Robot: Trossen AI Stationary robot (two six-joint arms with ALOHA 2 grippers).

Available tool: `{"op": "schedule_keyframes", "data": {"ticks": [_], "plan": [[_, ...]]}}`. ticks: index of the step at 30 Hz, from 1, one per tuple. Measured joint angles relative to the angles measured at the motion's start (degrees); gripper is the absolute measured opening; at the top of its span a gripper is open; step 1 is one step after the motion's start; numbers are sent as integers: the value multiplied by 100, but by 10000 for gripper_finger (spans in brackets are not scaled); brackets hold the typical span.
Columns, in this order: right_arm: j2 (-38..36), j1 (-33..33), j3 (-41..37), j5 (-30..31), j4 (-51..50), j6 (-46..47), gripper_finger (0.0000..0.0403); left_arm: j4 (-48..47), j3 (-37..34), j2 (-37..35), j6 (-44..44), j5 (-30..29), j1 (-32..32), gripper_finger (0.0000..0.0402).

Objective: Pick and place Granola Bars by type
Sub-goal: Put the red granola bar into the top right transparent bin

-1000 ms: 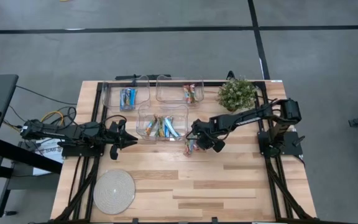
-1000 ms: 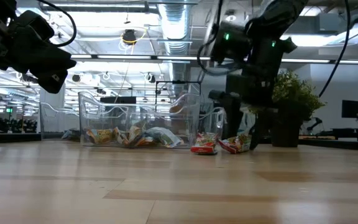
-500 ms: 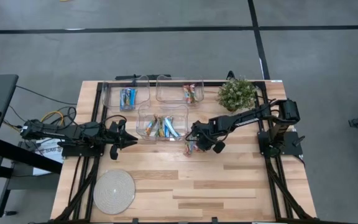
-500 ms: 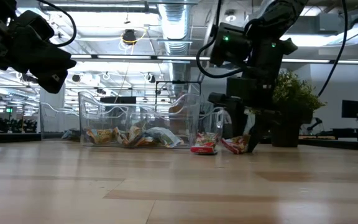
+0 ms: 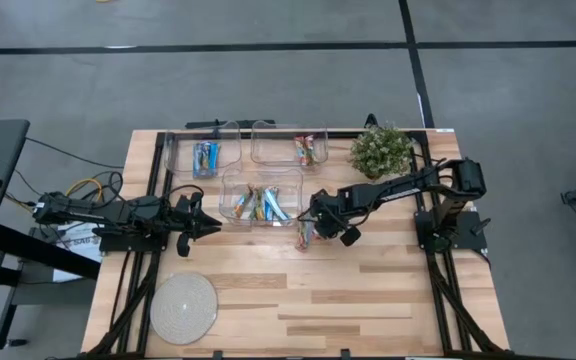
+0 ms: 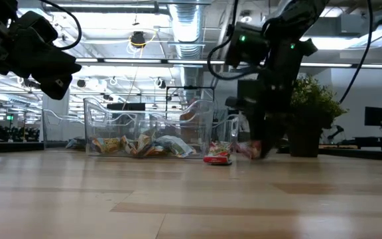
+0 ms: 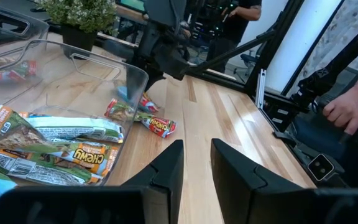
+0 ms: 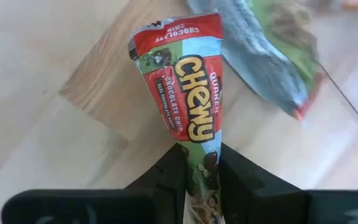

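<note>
Granola Bars [image 5: 259,205] heaped in near clear bin [image 5: 230,180]; right gripper [image 8: 199,163] just right of it, pinching red Chewy bar [image 8: 189,102] over table [image 5: 348,300]. Left gripper [image 7: 196,163] hovers left, fingers slightly apart, empty.

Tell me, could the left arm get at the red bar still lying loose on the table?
Probably yes. The loose red bar lies on bare wood past the corner of the clear bin, and the left tool points toward it with nothing between. But the right tool, pinching another red bar, crowds that spot.
</note>
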Motion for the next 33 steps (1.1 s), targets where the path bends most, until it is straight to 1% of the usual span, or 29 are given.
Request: {"op": "schedule_keyframes", "data": {"ticks": [10,17,26,33], "plan": [[-710,10,12,-9,-56,851,63,-1,0,0,0,0,1,73],[-1276,10,21,-13,9,1261,63,1,1,0,0,-1,-1,73],[-2009,-100,21,-27,660,2206,63,-1,-1,0,0,1,-1,73],[-2506,-228,23,-27,1402,3292,63,1,-1,0,0,0,1,73]]}}
